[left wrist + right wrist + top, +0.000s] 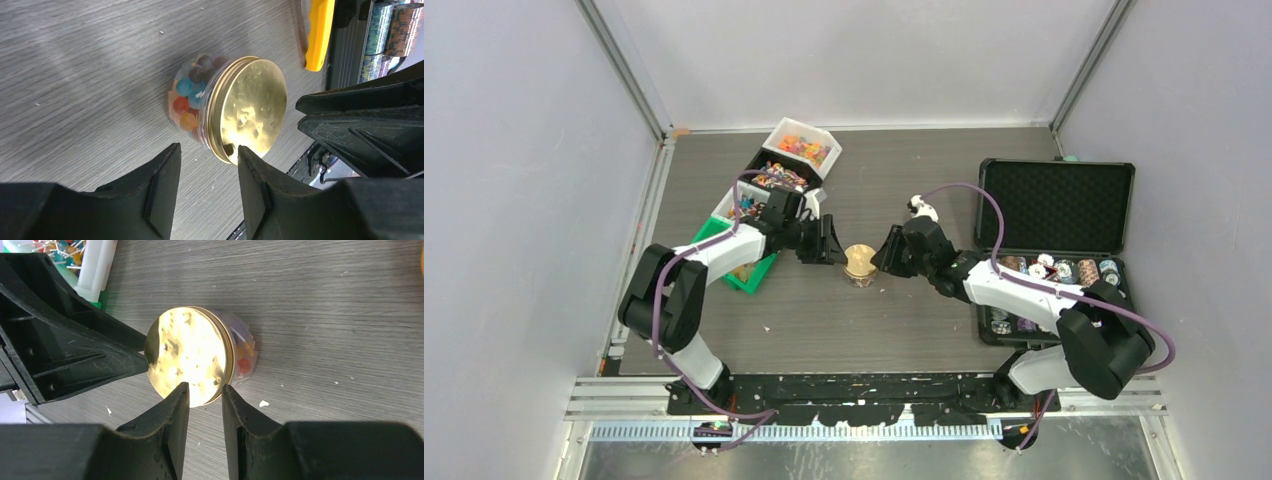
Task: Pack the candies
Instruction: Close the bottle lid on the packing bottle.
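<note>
A small clear jar (859,266) with a gold lid (250,107) stands on the table between my two grippers. Round multicoloured candies (189,97) show through its wall. My left gripper (829,243) is open and empty just left of the jar; in the left wrist view (207,147) its tips lie short of the lid. My right gripper (889,254) is just right of the jar, with a narrow gap between its fingers and nothing between them (205,386). The gold lid (187,355) sits right beyond its tips. More candies fill the bins (802,148) at the back left.
A white bin, a black bin (779,178), another white bin and a green bin (749,272) line the left side. An open black case (1054,245) with poker chips (1064,268) is on the right. A yellow-orange plastic piece (319,32) lies by the case.
</note>
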Robot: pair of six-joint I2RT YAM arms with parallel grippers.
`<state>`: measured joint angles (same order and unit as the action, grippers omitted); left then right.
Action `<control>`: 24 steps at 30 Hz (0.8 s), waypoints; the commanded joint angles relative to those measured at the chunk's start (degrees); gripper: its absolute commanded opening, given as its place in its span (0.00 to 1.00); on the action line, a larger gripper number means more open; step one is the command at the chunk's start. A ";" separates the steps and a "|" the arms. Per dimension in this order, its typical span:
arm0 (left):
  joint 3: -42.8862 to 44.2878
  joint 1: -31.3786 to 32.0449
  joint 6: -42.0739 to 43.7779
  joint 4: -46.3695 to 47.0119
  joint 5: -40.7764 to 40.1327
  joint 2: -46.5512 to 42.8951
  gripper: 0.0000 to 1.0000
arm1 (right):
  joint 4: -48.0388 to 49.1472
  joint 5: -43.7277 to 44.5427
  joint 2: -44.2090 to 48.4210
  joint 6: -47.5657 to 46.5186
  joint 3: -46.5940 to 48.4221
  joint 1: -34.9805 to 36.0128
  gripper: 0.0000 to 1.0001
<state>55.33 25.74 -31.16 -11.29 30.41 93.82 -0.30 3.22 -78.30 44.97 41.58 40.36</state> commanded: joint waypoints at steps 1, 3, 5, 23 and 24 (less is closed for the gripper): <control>-0.58 -0.07 -0.89 4.14 3.66 0.37 0.47 | 3.37 -2.07 -1.10 -0.93 1.99 -0.22 0.35; -1.11 -0.06 -0.76 4.02 3.64 0.28 0.46 | 3.61 -2.42 -1.75 -1.02 1.65 -0.25 0.33; -1.65 -0.07 -0.75 3.98 3.49 0.53 0.46 | 4.00 -2.41 -2.38 -1.03 0.90 -0.25 0.32; -4.52 1.83 0.53 3.51 1.14 5.39 0.38 | 6.88 -2.41 -4.58 0.63 -4.18 -0.37 0.25; -4.79 2.11 0.52 3.55 1.15 5.61 0.38 | 7.22 -2.43 -4.93 0.97 -4.49 -0.37 0.25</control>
<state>53.32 26.04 -32.49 -6.15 35.44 97.17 5.32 0.73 -81.43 45.23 38.59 40.18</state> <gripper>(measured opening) 0.387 0.258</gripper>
